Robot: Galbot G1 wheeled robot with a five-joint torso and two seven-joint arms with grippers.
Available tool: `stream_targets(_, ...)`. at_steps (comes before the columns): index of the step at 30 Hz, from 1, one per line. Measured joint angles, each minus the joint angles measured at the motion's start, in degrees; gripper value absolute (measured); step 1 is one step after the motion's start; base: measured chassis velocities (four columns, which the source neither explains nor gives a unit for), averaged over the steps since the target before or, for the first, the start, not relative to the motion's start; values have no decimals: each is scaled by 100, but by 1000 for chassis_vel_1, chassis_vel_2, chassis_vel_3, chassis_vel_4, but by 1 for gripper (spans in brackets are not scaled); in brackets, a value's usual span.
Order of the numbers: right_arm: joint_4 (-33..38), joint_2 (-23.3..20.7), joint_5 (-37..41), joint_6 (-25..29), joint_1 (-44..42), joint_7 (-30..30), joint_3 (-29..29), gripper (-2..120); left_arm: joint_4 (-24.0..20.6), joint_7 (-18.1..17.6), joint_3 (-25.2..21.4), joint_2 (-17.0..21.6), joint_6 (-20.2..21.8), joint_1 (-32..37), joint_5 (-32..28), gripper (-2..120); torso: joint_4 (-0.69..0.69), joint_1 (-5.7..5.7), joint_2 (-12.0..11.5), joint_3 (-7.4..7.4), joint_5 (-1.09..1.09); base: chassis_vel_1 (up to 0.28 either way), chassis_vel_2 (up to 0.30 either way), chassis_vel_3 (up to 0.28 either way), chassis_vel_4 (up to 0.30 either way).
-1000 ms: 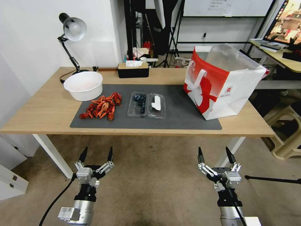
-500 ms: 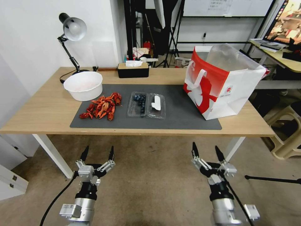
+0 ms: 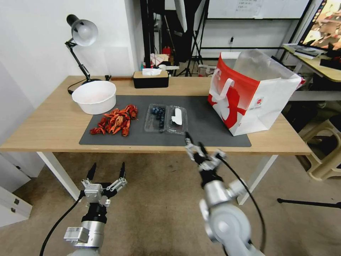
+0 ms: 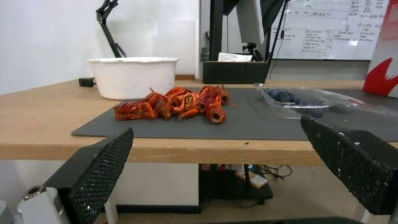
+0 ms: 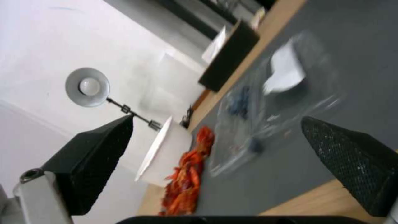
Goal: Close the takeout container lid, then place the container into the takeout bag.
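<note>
The takeout container lies open on the grey mat, blueberries in its left half. The lid, with a white sticker, lies flat to the right of them. The takeout bag stands open at the mat's right end. My right gripper is open at the table's front edge, just in front of the lid and tilted. Its wrist view shows the container beyond its fingers. My left gripper is held open in front of the table, in line with the crayfish.
A pile of red crayfish lies on the mat left of the container, with a round white bowl behind it. A black tissue box and a desk lamp stand at the back. A stool is at the right.
My right arm has swung leftward from in front of the table to its front edge near the lid, and has twisted. The left gripper has barely shifted.
</note>
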Motion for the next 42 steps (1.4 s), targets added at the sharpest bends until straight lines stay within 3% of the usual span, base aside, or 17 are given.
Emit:
stream_targets(1,0,0,0,0,0,0,0,100,0,0,0,0,0,0,0,100,0,0,0,0,0,0,0,0,0)
stream_targets(4,-265,294,666,-75,696,789,-303,100,32,-37,-10,-68,43,37,23,100,1,0,0,0,0,0,0,0,0)
stream_targets(8,-417,483,1031,-71,992,1148,-363,100,70,-61,-10,-117,57,55,50,100,1,0,0,0,1,0,0,0,0)
stream_targets(11,-573,800,1895,-58,1220,1621,-291,100,154,-86,3,-182,59,66,126,100,0,0,0,-1,0,0,0,0,0)
stream_targets(42,-940,856,1804,20,1293,1822,27,100,195,-116,23,-215,44,53,166,100,0,-2,0,-1,2,0,0,0,0)
